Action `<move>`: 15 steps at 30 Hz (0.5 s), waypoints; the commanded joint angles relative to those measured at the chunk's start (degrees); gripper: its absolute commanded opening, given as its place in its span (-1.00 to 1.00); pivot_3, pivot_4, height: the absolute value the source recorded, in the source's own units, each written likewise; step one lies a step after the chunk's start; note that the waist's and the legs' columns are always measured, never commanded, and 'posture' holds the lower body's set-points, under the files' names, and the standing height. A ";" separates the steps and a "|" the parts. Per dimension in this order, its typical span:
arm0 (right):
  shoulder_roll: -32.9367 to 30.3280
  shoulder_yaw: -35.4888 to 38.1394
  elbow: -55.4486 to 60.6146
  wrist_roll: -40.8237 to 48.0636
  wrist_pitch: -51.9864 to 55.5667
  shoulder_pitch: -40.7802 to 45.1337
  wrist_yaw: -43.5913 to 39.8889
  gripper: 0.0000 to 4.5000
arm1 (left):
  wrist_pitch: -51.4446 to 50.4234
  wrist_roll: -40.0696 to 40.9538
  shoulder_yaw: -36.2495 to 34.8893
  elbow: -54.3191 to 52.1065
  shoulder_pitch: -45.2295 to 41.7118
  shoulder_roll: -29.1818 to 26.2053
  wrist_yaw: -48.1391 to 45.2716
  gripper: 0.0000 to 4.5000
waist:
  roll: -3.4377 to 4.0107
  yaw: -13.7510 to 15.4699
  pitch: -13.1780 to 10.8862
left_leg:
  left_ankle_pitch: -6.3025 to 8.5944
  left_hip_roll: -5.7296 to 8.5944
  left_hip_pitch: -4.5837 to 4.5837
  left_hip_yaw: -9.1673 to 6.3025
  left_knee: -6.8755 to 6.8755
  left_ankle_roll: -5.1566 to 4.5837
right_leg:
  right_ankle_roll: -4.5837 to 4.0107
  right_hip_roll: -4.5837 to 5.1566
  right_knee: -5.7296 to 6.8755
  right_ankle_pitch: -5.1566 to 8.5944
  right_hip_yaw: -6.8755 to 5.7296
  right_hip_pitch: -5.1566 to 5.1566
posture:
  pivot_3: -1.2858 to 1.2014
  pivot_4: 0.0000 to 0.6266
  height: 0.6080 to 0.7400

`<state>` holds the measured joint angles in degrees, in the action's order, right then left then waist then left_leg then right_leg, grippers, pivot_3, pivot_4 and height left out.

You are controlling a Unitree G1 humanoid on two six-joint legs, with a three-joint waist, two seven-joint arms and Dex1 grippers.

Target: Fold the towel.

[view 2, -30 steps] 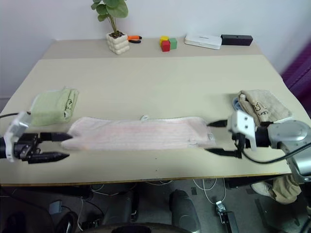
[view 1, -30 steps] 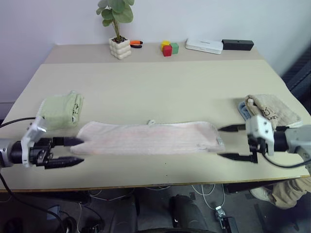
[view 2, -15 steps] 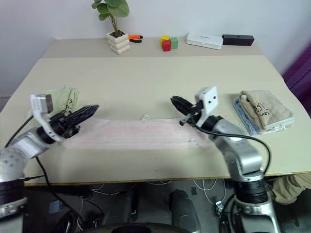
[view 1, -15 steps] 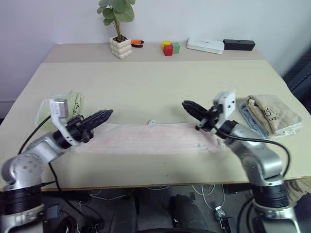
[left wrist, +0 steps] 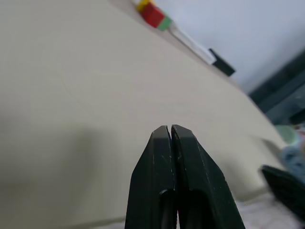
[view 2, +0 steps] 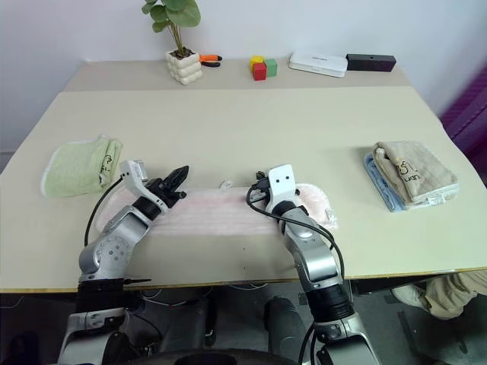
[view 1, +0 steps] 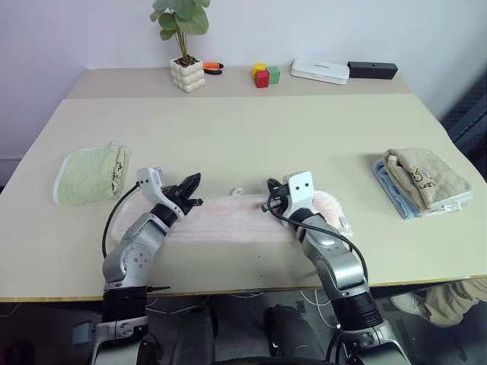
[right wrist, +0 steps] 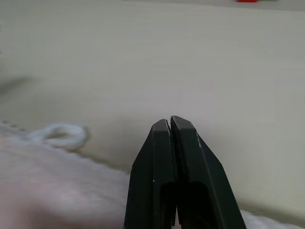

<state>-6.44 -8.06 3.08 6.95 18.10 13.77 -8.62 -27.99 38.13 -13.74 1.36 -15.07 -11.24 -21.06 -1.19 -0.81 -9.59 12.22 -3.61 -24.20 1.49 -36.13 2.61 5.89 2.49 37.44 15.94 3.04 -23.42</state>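
towel near desk front edge | both claws pressed together, left gripper, right gripper over it | green towel left edge, beige towel right edge

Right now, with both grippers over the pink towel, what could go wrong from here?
Both grippers, left and right, are shut on nothing, so lifting now would leave the pink towel as it is, folded into a long strip. The towel's right end looks bunched beside the right arm; dragging that arm could rumple it further. The small white loop tag lies close by the right fingertips and might snag.
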 commanded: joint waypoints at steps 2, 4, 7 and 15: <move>-0.61 1.41 0.50 -1.84 -1.16 -1.23 0.70 -0.99 | 3.13 -1.91 -2.16 0.86 0.50 -1.53 -0.54 -0.98 | 0.00 0.06 0.00 | 0.00 0.00 -0.01 0.00 0.00 0.00 | 0.00 0.01 -0.01 0.00 0.00 0.00 | 0.03 -0.52 1.00; -1.71 0.56 0.11 -3.95 -1.64 -1.62 0.47 -0.99 | 3.75 -2.37 -2.50 1.45 0.51 -2.27 -1.30 -0.98 | 0.00 0.12 0.00 | 0.00 0.00 -0.01 0.00 -0.01 0.00 | -0.01 0.02 -0.01 0.00 -0.01 0.01 | 0.03 -0.52 1.00; -2.28 2.46 -0.76 -4.57 -1.38 -2.04 1.18 -0.99 | 4.59 -3.12 -3.01 2.57 0.50 -3.65 -2.24 -0.98 | 0.00 0.06 0.00 | 0.00 0.01 0.00 0.01 -0.02 0.00 | -0.02 0.03 -0.02 0.01 -0.01 0.02 | 0.03 -0.52 1.00; -3.82 7.80 -1.79 -5.98 -3.20 -2.16 4.33 -0.99 | 6.59 -3.43 -4.99 6.13 -0.29 -7.02 -4.99 -0.98 | 0.00 0.09 0.00 | 0.00 0.01 0.01 0.00 -0.01 0.00 | -0.02 0.04 -0.04 0.01 -0.02 0.04 | 0.03 -0.52 1.00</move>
<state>-9.97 -2.06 0.87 1.26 15.89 11.66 -5.29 -22.92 34.86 -17.48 7.41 -14.45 -17.67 -25.30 -1.19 -0.72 -9.58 12.22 -3.61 -24.19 1.49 -36.14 2.61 5.87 2.53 37.40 15.96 3.02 -23.38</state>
